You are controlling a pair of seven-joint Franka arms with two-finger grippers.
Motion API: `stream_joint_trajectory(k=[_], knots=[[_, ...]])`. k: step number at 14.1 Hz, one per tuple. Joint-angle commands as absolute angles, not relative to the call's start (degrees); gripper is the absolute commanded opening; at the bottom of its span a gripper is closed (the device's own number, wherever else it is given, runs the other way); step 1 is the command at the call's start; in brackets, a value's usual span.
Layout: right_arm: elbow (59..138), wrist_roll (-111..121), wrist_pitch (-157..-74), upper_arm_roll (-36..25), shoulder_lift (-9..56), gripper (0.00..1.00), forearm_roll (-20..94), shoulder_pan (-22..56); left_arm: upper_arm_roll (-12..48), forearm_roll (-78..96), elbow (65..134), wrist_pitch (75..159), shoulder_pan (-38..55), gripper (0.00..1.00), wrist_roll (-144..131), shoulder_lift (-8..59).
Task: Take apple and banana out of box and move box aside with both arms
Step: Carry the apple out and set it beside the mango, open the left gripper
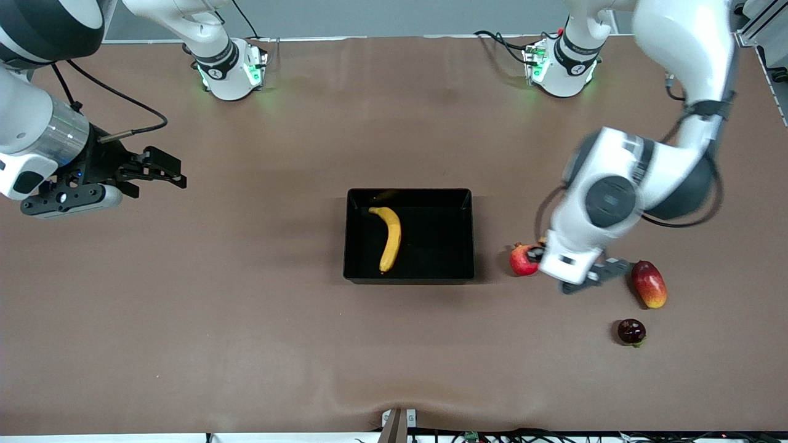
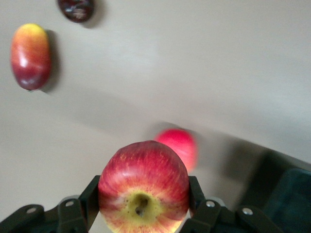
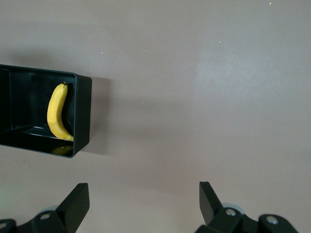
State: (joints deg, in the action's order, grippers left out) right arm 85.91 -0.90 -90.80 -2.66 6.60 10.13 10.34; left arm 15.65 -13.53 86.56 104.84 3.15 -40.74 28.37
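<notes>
My left gripper (image 2: 143,194) is shut on the red apple with yellow streaks (image 2: 143,187) and holds it above the table, beside the tray toward the left arm's end. In the front view the left hand (image 1: 575,258) hides the apple. The banana (image 1: 388,237) lies in the black tray (image 1: 455,203) at the table's middle; both also show in the right wrist view, banana (image 3: 57,114) and tray (image 3: 81,116). My right gripper (image 1: 167,172) is open and empty over bare table toward the right arm's end; it also shows in the right wrist view (image 3: 144,196).
A pomegranate (image 1: 522,259) lies on the table just under the held apple, blurred in the left wrist view (image 2: 181,145). A mango (image 1: 648,283) and a small dark fruit (image 1: 631,331) lie toward the left arm's end, nearer the front camera.
</notes>
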Motion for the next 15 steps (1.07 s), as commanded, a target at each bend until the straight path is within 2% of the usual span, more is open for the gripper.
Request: stream_joint_trajectory(k=[1, 6, 11, 12, 13, 14, 15], knots=[[85.34, -1.49, -90.26, -3.08, 6.94, 1.0, 11.07, 10.99, 16.35, -13.8, 92.08, 108.26, -3.14, 0.0, -36.22, 28.56], [85.43, -1.49, -90.26, -3.08, 7.03, 1.0, 11.07, 11.16, 16.26, -14.76, 106.15, 122.84, -9.92, 0.0, -36.04, 27.6], [85.52, -1.41, -90.26, -3.16, 7.03, 1.0, 11.07, 11.6, 16.26, -17.05, 114.86, 138.05, -13.54, 0.0, -36.04, 28.82], [85.52, -1.41, -90.18, -3.08, 7.21, 1.0, 11.07, 11.6, 16.17, -17.05, 115.31, 139.12, -13.54, 0.12, -36.04, 28.92], [85.52, -1.41, -90.18, -3.08, 7.29, 1.0, 11.07, 11.6, 16.17, -17.05, 115.31, 139.13, -13.54, 0.38, -36.04, 28.92], [85.52, -1.41, -90.18, -3.16, 7.29, 1.0, 11.07, 11.6, 16.26, -17.05, 115.31, 139.13, -13.54, 0.99, -36.04, 28.57], [85.52, -1.41, -90.18, -3.08, 7.29, 1.0, 11.07, 11.78, 16.35, -17.14, 115.23, 138.87, -13.45, 1.0, -36.12, 28.13]])
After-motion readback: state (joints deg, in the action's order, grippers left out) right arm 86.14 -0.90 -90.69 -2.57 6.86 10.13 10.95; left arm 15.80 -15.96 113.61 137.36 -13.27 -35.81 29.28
